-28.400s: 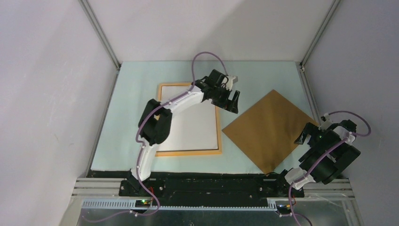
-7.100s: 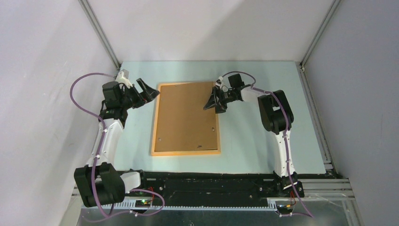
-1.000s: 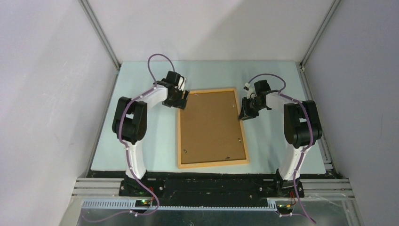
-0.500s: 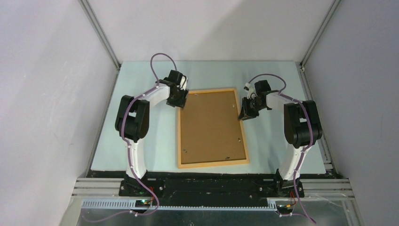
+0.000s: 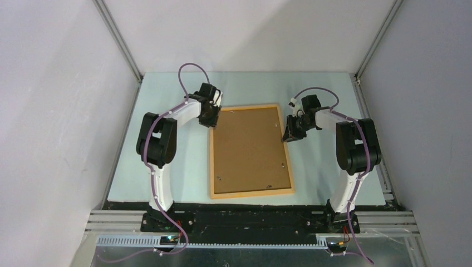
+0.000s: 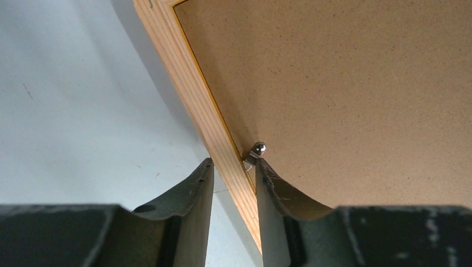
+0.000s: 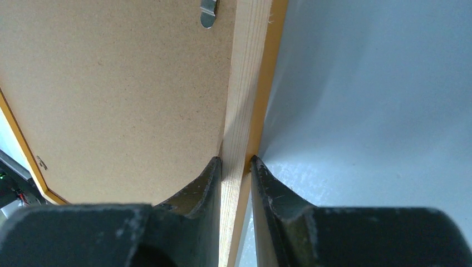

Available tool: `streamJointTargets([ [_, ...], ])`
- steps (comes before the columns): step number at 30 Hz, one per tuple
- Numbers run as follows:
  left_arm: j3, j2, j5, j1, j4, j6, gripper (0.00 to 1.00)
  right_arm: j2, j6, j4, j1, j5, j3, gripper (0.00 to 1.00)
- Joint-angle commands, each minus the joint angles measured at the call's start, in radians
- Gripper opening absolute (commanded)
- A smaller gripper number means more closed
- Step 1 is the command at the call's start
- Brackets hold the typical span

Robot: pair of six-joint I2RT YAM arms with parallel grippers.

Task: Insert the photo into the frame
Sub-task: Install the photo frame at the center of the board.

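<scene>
Frame lies back-up on the tabletop, with the brown backing board seated inside its rails. Left end effector is narrow, pinching the left rail near the far corner, and its inner finger touches a small metal stud. Right end effector is narrow too, clamped across the right rail, with a metal tab ahead of it on the board. I've got bare tabletop outward of both.

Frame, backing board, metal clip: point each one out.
frame (image 5: 253, 193), top external view, on its near rail.
backing board (image 5: 250, 149), top external view, on its middle.
metal clip (image 7: 207, 13), right wrist view, on its tab over the board.
</scene>
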Motion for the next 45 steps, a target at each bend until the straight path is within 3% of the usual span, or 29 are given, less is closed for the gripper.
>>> streamJointTargets([
  [1, 0.034, 0.014, 0.014, -0.004, -0.009, 0.009, 0.35, -0.004, -0.015, 0.007, -0.004, -0.043, -0.005, 0.00],
  [10, 0.036, 0.014, 0.021, -0.003, -0.014, 0.017, 0.29, -0.001, -0.015, 0.009, -0.004, -0.045, -0.004, 0.00],
  [13, 0.032, 0.005, 0.019, -0.004, -0.018, 0.021, 0.36, -0.001, -0.015, 0.008, -0.004, -0.046, -0.005, 0.00],
  [18, 0.010, -0.035, 0.015, -0.003, -0.022, 0.026, 0.60, 0.000, -0.010, 0.009, -0.004, -0.043, -0.005, 0.00],
  [24, -0.042, -0.119, 0.053, -0.002, -0.034, 0.040, 0.77, 0.007, 0.024, 0.024, -0.015, -0.034, -0.004, 0.00],
  [34, -0.221, -0.281, 0.202, -0.006, -0.074, 0.112, 0.89, 0.003, 0.114, 0.071, -0.035, -0.018, -0.004, 0.00],
  [45, -0.348, -0.314, 0.281, -0.060, -0.128, 0.168, 0.96, 0.000, 0.177, 0.096, -0.051, 0.017, -0.010, 0.00],
])
